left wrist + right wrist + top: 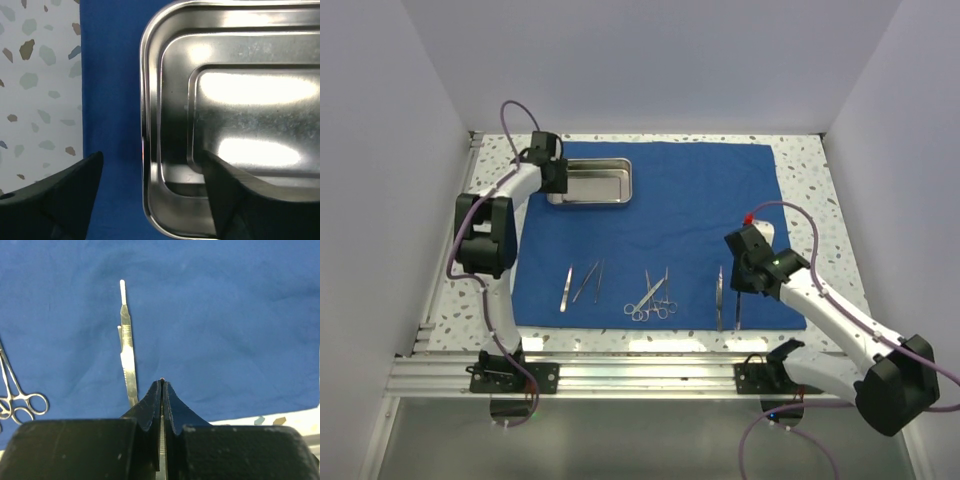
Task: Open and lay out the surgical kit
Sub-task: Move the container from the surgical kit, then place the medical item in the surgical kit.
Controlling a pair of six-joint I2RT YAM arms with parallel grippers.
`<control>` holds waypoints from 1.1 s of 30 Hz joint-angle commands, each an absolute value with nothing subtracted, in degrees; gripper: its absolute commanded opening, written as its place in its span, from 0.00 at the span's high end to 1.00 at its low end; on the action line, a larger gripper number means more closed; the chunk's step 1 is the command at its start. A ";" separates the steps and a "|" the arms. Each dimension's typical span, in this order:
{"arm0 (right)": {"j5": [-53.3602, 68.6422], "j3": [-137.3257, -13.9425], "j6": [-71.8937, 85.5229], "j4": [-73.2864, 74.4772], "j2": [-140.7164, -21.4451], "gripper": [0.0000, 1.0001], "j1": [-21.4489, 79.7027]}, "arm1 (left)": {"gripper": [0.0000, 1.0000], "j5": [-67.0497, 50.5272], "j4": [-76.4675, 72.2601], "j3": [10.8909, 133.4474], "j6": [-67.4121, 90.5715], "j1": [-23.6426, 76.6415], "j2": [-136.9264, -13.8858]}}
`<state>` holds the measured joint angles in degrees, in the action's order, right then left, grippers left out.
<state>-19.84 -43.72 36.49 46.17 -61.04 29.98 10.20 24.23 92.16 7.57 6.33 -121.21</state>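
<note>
The royal-blue cloth wrap (700, 210) lies spread flat on the table. The shiny steel tray (590, 183) rests on its far left corner. My left gripper (554, 176) is open at the tray's left end. In the left wrist view its jaws (152, 155) straddle the tray's rim (146, 125), one finger over the cloth and the other inside the tray. Tweezers (566, 288), a second pair (588, 281), ring-handled clamps (650, 297) and a flat silver handle (719, 296) lie in a row near the front edge. My right gripper (162, 382) is shut on a slim silver instrument (162, 440) just right of that handle (127, 355).
Speckled tabletop (800, 170) borders the cloth on all sides. White walls enclose the left, back and right. An aluminium rail (640, 375) runs along the near edge, carrying both arm bases.
</note>
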 commanded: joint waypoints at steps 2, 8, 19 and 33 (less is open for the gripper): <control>-18.81 -41.84 35.07 38.95 -63.45 1.00 30.06 | 0.01 13.79 19.60 91.77 3.86 5.98 -119.54; -18.46 -39.64 33.66 29.02 -71.09 1.00 30.06 | 0.00 13.80 20.21 88.86 6.41 5.98 -113.39; -18.81 -41.75 33.22 21.18 -80.42 0.27 30.15 | 0.00 8.97 25.30 85.60 10.19 6.06 -99.24; -25.32 -65.35 29.28 46.91 -62.32 0.01 30.15 | 0.00 0.53 32.60 86.75 17.04 8.87 -88.60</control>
